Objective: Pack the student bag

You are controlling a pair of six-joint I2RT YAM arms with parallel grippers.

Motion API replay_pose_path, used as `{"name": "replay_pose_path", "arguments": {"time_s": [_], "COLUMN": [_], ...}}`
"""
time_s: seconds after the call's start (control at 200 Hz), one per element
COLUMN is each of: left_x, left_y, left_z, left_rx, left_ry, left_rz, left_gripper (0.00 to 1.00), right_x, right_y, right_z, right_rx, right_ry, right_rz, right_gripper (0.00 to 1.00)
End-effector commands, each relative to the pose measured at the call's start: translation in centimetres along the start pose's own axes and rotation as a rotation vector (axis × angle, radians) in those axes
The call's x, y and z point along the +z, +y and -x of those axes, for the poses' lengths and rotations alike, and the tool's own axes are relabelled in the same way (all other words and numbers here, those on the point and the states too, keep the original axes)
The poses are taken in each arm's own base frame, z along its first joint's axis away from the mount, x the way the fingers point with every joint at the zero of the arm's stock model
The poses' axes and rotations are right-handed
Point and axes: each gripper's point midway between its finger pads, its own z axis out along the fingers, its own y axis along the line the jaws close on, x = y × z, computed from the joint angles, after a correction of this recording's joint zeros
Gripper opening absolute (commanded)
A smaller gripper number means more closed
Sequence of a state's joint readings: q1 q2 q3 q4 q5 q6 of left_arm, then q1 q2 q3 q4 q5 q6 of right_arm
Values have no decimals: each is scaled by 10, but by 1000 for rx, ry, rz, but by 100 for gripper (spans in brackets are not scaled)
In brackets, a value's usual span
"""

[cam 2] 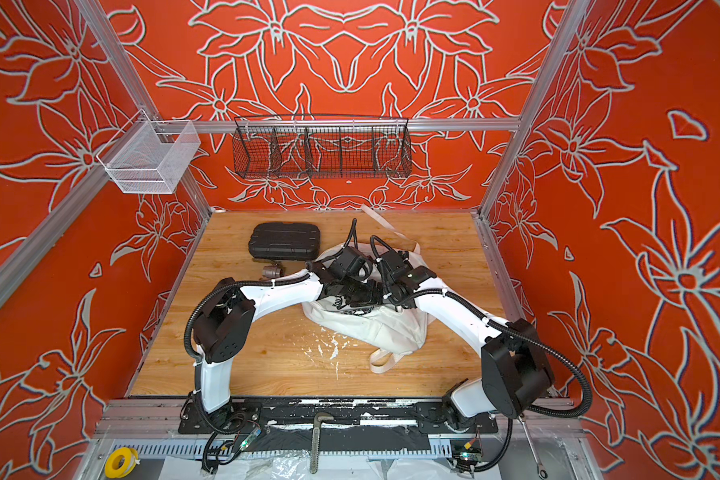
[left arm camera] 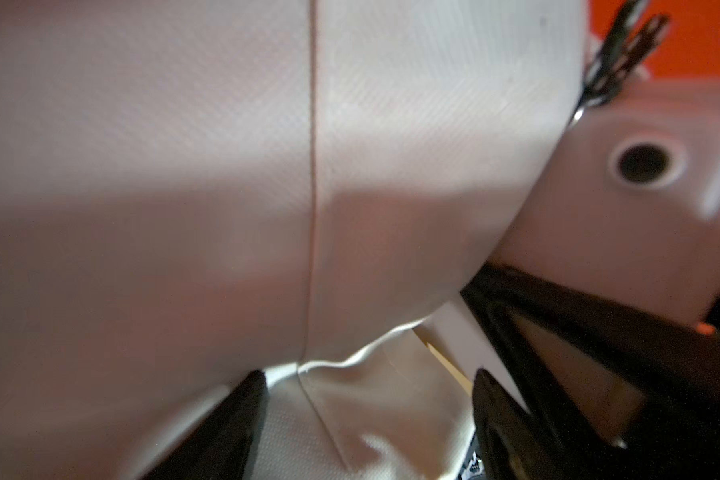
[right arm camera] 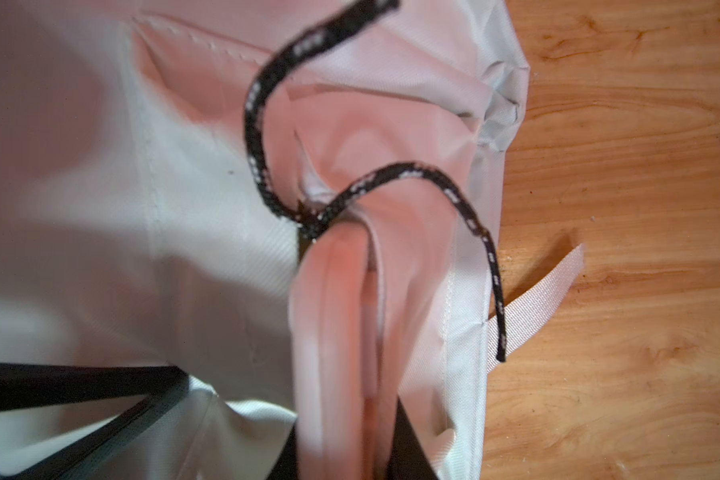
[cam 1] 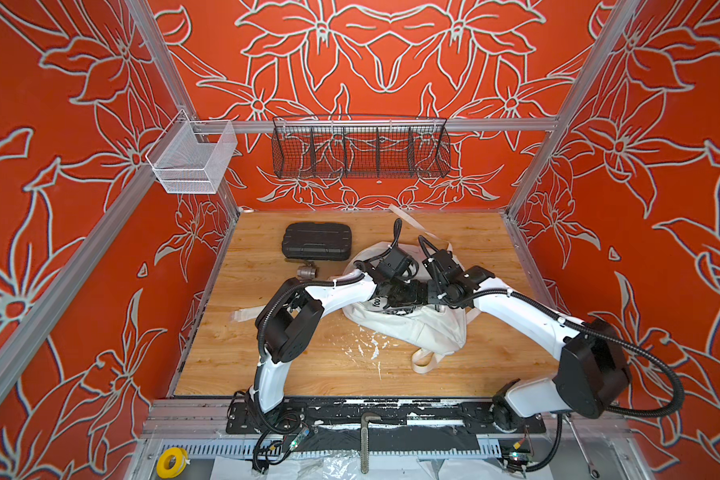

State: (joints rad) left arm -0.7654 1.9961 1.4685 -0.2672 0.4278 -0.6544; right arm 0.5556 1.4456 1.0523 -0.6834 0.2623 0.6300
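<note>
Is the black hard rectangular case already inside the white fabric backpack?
No, the black hard rectangular case lies on the wooden tabletop beside the white fabric backpack.

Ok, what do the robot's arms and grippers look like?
The left arm and right arm match: white shells, black joint housings, black ribbed cable hoses fastened by white ties. The left gripper and right gripper are black and tapered.

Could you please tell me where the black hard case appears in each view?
Top view: black hard case, back left of table, beside the student bag.
Top view: same spot.
Left wrist: not in it.
Right wrist: not in it.
Shared landmark: the student bag, in all four.
</note>
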Motion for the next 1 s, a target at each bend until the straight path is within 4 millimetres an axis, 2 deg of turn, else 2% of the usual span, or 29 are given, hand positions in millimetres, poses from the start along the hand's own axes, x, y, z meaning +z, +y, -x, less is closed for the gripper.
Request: {"name": "replay_pose_path", "arguments": {"time_s": [0.0, 0.12, 0.225, 0.34, 0.495, 0.636, 0.796, 0.866, 0.906, 0.996], "left_x": [31, 36, 41, 44, 34, 17, 10, 7, 2, -10], "left_y": [17, 21, 23, 39, 54, 53, 43, 41, 39, 33], "left_z": [-17, -22, -22, -24, -26, -22, -16, -17, -16, -15], "left_rx": [14, -4, -30, -79, -110, -104, -56, -38, -19, 55], "left_ry": [4, 2, 6, 26, 2, -49, -69, -83, -101, -141], "left_rz": [98, 72, 28, 53, 43, 13, -15, -29, -32, 25], "left_gripper": [78, 78, 77, 68, 55, 46, 31, 30, 34, 59], "right_x": [-12, -10, -11, -17, -28, -31, -37, -40, -40, -38], "right_y": [64, 63, 70, 79, 85, 84, 97, 98, 97, 92], "right_z": [10, 8, 7, 9, 10, 7, 6, 9, 10, 8], "right_rx": [123, 128, 127, 130, 87, 81, 96, 103, 107, 101], "right_ry": [6, 12, 15, 6, 0, -3, -2, -16, -23, -13], "right_rz": [271, 264, 305, 369, 423, 447, 542, 566, 562, 539], "right_gripper": [1, 1, 1, 1, 2, 2, 2, 2, 2, 2]}}
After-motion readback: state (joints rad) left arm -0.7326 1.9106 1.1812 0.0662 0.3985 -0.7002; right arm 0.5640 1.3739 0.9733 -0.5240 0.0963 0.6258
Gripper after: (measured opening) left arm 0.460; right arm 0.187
